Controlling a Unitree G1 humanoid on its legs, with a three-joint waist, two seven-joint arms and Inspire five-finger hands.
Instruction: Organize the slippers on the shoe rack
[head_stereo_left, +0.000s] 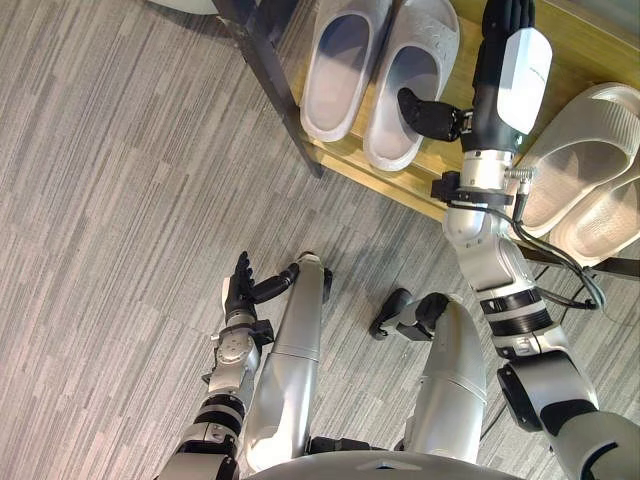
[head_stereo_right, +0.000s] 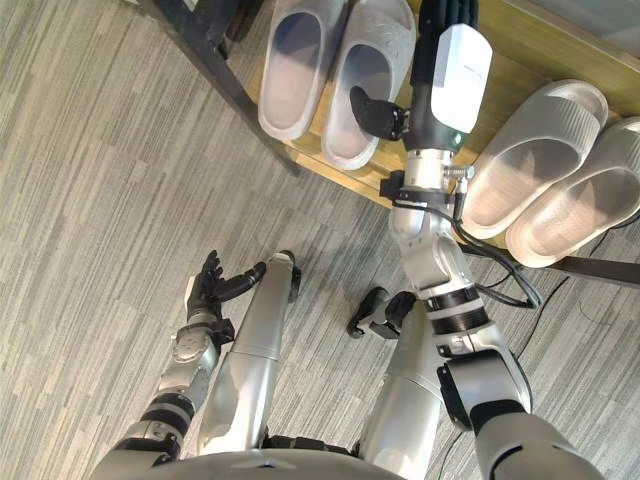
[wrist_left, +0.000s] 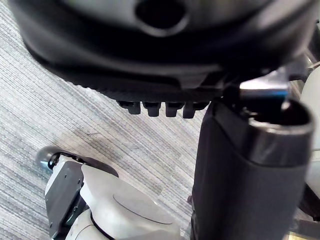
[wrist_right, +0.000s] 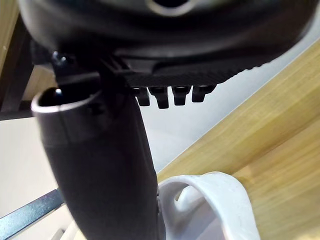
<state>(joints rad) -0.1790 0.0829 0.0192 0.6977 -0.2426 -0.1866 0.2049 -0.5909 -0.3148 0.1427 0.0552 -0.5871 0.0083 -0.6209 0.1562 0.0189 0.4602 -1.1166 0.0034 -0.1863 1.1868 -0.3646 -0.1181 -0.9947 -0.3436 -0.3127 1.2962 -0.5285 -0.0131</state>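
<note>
A grey plank-patterned floor (head_stereo_left: 120, 150) is spreading across most of the head views. A low shoe rack (head_stereo_left: 575, 50), with a pale wooden shelf and a dark metal frame, is running along the top of the scene, and one slanted dark frame post (head_stereo_left: 268, 75) is marking its left end.

Two pairs of moulded foam slide slippers are sitting on the wooden shelf. The pale grey slippers (head_stereo_left: 340, 60) are lying side by side at the left end, just beside the frame post, touching each other along their inner edges, with their open heel ends pointing towards the robot. The cream-beige slippers (head_stereo_left: 580, 165) are resting at the right end, also as a close pair, angled a little, with their heels overhanging the shelf's front edge.

The right hand (head_stereo_left: 522, 68), dark with a white cover on its back, is hanging over the bare shelf between the two pairs. It is spread loosely, its fingers stretching straight towards the back of the rack and gripping nothing. Its thumb (head_stereo_left: 425, 112) is jutting sideways over the heel of the nearer grey slipper, though I cannot tell whether it is touching the foam.

The left hand (head_stereo_left: 240, 290) is hanging low over the floor, well apart from the rack, fingers relaxed and holding nothing.
</note>
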